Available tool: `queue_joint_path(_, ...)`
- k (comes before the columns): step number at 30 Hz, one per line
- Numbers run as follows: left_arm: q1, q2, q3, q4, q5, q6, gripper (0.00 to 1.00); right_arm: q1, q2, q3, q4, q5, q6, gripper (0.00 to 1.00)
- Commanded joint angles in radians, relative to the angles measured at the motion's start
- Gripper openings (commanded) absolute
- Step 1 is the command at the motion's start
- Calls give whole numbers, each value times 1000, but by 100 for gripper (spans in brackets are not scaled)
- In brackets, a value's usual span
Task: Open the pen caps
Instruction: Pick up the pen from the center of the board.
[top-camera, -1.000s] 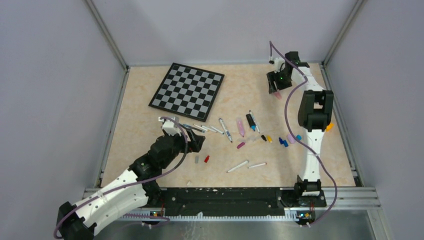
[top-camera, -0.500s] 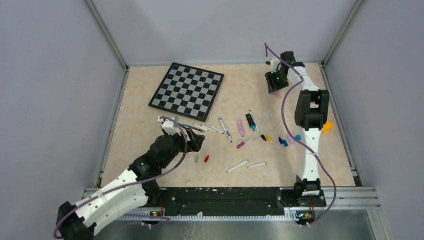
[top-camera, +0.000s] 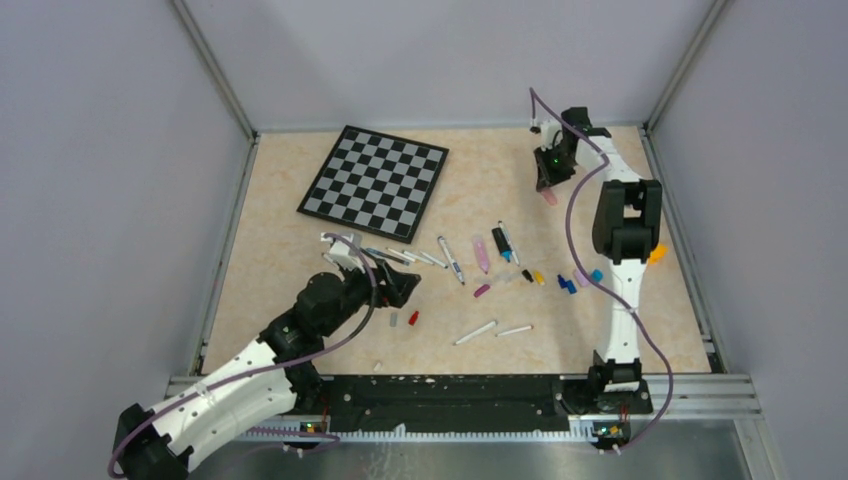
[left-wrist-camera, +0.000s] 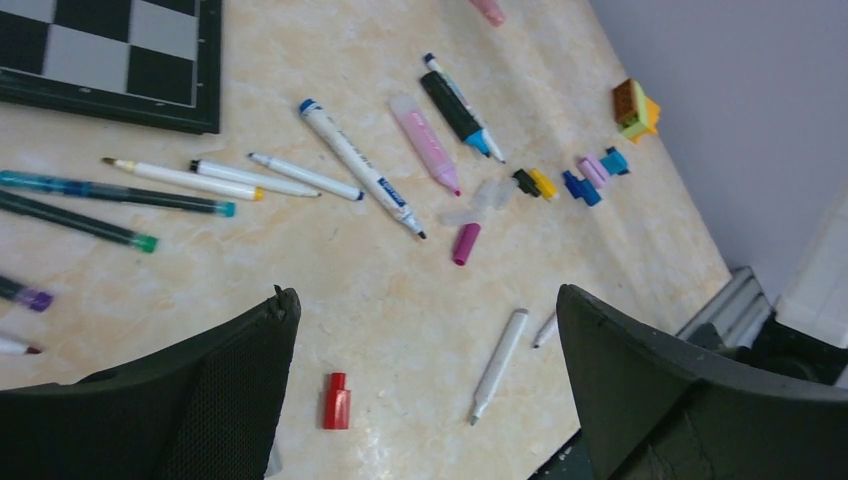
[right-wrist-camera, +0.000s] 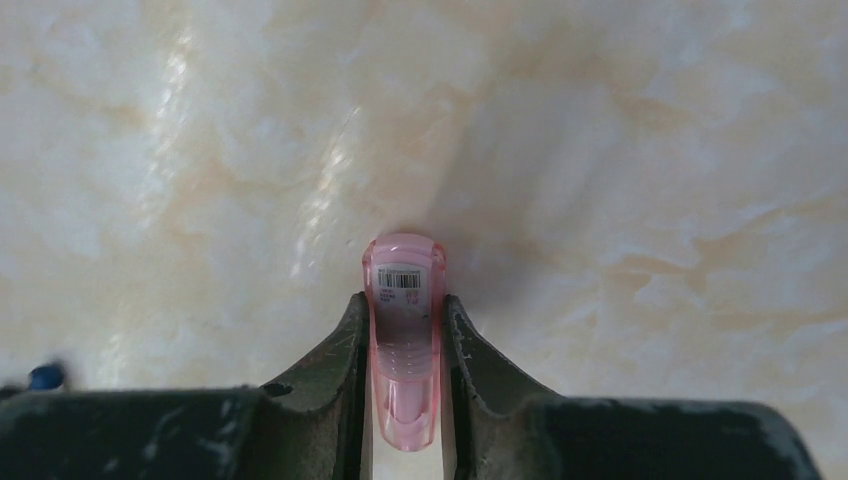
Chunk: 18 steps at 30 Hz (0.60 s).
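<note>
Pink pen (right-wrist-camera: 404, 285) clamped in my right claw (right-wrist-camera: 405, 308); left claw (left-wrist-camera: 425, 297) wide apart; several caps (left-wrist-camera: 337, 401) lie off, this one's likely pending.

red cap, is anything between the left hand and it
Nothing visible does. The left hand hangs open over the table, and the red cap lies in the gap between its fingers, nearer the left one. A white pen lies off to one side, apart from the cap.
</note>
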Motion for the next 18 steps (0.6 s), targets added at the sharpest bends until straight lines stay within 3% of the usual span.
queue_joint_path(1, 4, 26, -22, 218, 161, -49, 99, 7, -233, -146, 60, -158, 112, 2)
queue_joint_path(5, 4, 144, -8, 367, 273, -72, 99, 6, -497, -396, 209, -322, 255, 0)
queue_joint_path(10, -8, 331, 96, 433, 349, -98, 99, 7, -775, -744, 396, -492, 455, 0)
queue_joint_path(15, -73, 517, 226, 479, 288, -107, 99, 8, -1010, -1058, 713, -657, 745, 0)
queue_joint_path(18, -113, 619, 311, 486, 249, -118, 97, 9, -1081, -1137, 790, -705, 867, 0)
